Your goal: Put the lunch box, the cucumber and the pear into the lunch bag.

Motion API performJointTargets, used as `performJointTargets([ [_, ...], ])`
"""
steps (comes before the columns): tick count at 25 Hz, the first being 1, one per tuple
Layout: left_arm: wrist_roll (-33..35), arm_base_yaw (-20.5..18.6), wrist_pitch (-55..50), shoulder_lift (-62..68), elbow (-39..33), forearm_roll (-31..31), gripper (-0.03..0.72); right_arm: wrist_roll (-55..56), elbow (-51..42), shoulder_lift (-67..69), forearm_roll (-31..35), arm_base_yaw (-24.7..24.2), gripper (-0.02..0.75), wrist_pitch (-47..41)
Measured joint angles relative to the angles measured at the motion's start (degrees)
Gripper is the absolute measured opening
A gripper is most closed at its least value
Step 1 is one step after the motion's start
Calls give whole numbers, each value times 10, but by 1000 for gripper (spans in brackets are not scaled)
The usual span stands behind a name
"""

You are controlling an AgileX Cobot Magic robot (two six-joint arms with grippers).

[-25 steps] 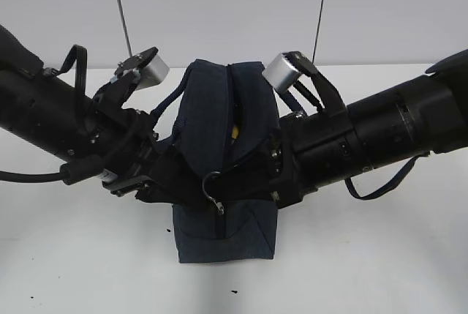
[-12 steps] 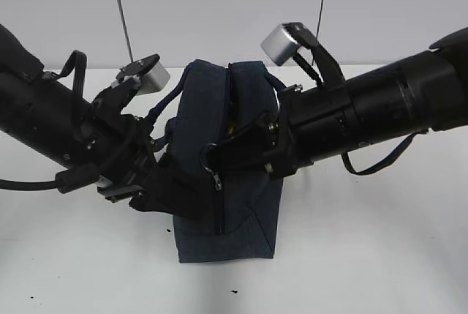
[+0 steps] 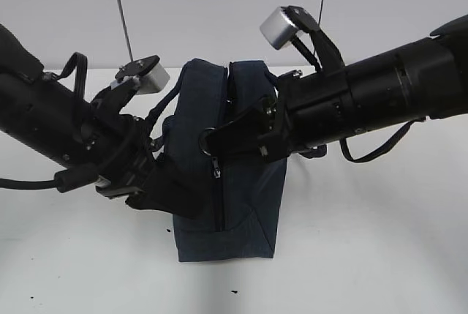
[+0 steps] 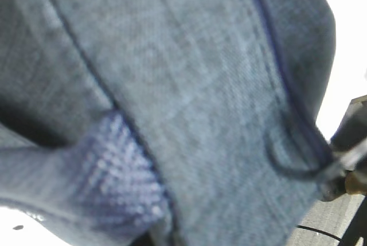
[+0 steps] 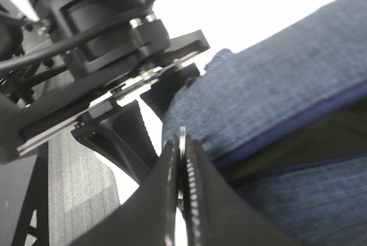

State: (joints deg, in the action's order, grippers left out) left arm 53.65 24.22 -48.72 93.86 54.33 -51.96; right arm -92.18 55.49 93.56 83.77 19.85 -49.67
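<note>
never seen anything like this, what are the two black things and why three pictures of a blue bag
The two black things are robot arms, each ending in a pinching tool. One picture is taken from a camera facing the table; the other two come from cameras on the arms' wrists, so they look very close.

On the white table stands a navy lunch bag. The right tool is shut on the metal ring of the bag's zipper; the right wrist view shows the ring pinched between its fingers. The left tool is pressed against the bag's side, apparently gripping the fabric, though its fingers are hard to make out. The left wrist view shows mostly blue cloth.

No food or box is visible in these pictures.
</note>
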Motion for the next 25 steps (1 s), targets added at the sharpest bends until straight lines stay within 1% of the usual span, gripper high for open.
performJointTargets([
  [3, 0, 0, 4, 0, 0, 1, 187, 2, 0, 0, 4, 0, 6, 9],
  [5, 0, 0, 5, 0, 0, 1, 164, 4, 2, 0, 4, 0, 6, 10],
  [12, 0, 0, 11, -1, 0, 1, 151, 7, 28, 0, 9, 0, 6, 15],
  [16, 0, 0, 14, -1, 1, 1, 139, 16, 38, 0, 8, 0, 6, 34],
  [19, 0, 0, 15, -1, 1, 7, 89, 20, 39, 0, 9, 0, 6, 51],
  [22, 0, 0, 15, -1, 2, 12, 17, 21, 39, 0, 11, 0, 6, 62],
  [25, 0, 0, 17, -1, 3, 14, -6, 21, 39, 0, 14, 0, 6, 75],
])
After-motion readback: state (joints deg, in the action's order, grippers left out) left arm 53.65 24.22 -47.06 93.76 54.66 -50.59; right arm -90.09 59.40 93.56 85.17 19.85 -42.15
